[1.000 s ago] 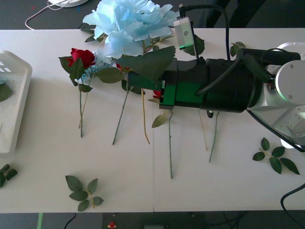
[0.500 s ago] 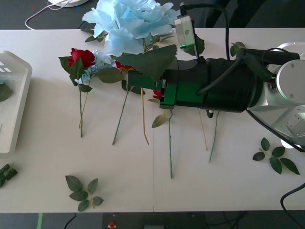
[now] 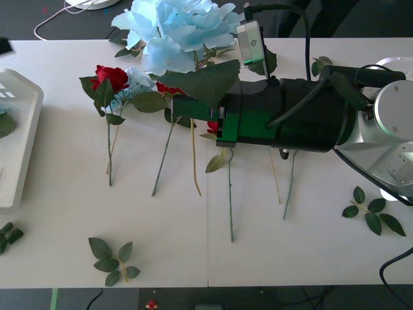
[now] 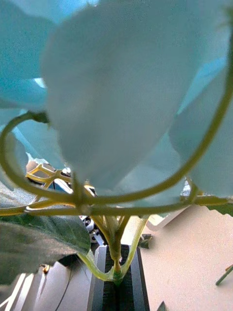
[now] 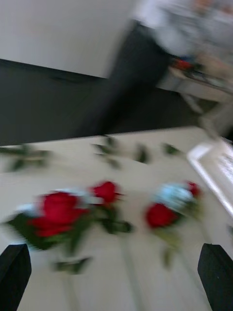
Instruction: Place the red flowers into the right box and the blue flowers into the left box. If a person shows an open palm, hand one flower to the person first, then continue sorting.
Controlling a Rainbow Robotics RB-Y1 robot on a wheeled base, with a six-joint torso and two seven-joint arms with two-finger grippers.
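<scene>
Pale-blue flower (image 3: 174, 29) hangs above the table's (image 3: 310, 258) far edge, stem clamped in the right gripper (image 4: 115, 277); red flowers (image 3: 111, 77) lie beneath; the left gripper (image 5: 116, 274) hovers spread wide; the left box (image 3: 16, 139) sits at the table's left.

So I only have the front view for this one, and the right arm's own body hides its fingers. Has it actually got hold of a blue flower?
Observer: Yes. In the right wrist view the right gripper has its black fingers closed on the green stem of a blue flower, just below where the stem forks. The pale petals hang right in front of that camera.
Operator: And the left gripper? It's out of my frame.
Observer: In the left wrist view the left gripper is open, with one black finger at each corner. It hangs above the table and faces the red flowers lying there.
</scene>
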